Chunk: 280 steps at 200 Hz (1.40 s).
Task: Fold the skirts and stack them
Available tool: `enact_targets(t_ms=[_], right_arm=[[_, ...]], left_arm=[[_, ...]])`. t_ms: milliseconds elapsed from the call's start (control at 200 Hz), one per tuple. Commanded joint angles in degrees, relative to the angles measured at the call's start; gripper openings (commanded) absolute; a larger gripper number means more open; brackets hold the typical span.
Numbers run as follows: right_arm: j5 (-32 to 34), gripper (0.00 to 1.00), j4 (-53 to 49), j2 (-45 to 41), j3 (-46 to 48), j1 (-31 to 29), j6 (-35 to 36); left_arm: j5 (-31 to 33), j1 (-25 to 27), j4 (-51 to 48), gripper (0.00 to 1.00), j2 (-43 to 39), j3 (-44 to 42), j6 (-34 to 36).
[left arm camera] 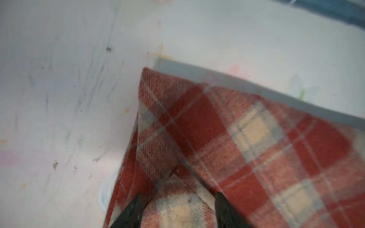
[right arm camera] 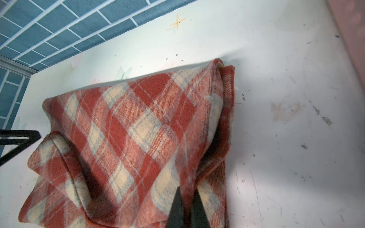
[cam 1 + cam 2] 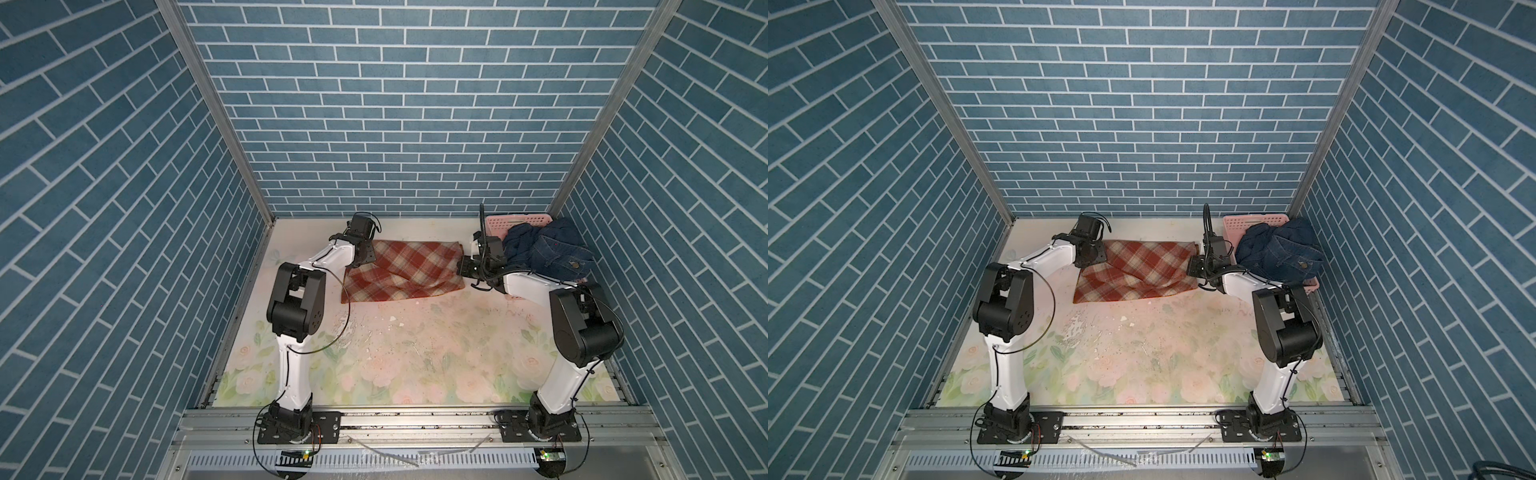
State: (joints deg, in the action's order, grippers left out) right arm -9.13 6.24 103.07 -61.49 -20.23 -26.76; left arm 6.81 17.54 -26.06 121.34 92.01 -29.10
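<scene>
Surroundings: blue brick-pattern walls (image 3: 395, 104) enclose a worn, flower-print table (image 3: 415, 345).
Left claw (image 1: 179, 207): jaws stand apart over the near corner of the plaid skirt (image 3: 403, 270). Cloth lies under and between the tips, and nothing is pinched.
Right claw (image 2: 187, 209): jaws almost together, and judged to nip a thin edge of the plaid skirt at its opposite end.
Plaid skirt, position: on the table, spanning from one claw to the other and touching both.
Plaid skirt, condition: doubled over, with layered edges showing at both corners. A diagonal ridge crosses the middle and the outline is uneven.
Denim skirts (image 3: 548, 249): heaped, unfolded, on a pink basket (image 3: 496, 222) just behind the right claw, on the side away from the left claw. How many are in the heap cannot be told.
Done, as judged: one rough fold of the plaid skirt, laid down at the left claw's end and not yet released at the right.
Outstanding: flattening or refolding the plaid skirt, and folding every denim piece.
Stack: none begun.
Progress: early, well under half.
</scene>
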Motion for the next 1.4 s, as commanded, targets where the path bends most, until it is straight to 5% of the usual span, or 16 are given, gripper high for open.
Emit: enact_targets(t_ms=[0,120,330,830,1155,1240,1395], right_arm=[[-0.81,0.0,3.21,-0.83,1.47,-0.6,-1.03],[-1.06,0.0,3.79,-0.5,1.78,-0.59,-1.01],[-1.03,0.0,3.64,-0.57,1.53,-0.61,-0.92],[-0.98,0.0,3.19,-1.92,-4.27,-0.95,-3.53],[2.96,0.0,10.82,-10.25,11.7,-4.31,-7.78],[2.38,0.0,13.39,-10.94,17.37,-4.73,-9.19],[3.55,0.46,13.95,-13.72,23.27,-4.73,-10.72]], left_arm=[[1.8,-0.16,-3.34,0.59,2.13,2.7,0.08],[2.4,-0.06,-2.98,0.55,4.09,3.61,-0.21],[2.81,0.02,-1.89,0.0,4.23,4.92,-0.39],[6.72,-1.37,2.32,0.0,-7.61,6.52,9.73],[8.19,-1.37,23.33,0.0,-26.63,-30.35,3.2],[8.84,-1.37,27.04,0.29,-29.0,-39.51,-0.22],[8.32,-1.63,29.68,0.67,-32.41,-47.78,-3.7]])
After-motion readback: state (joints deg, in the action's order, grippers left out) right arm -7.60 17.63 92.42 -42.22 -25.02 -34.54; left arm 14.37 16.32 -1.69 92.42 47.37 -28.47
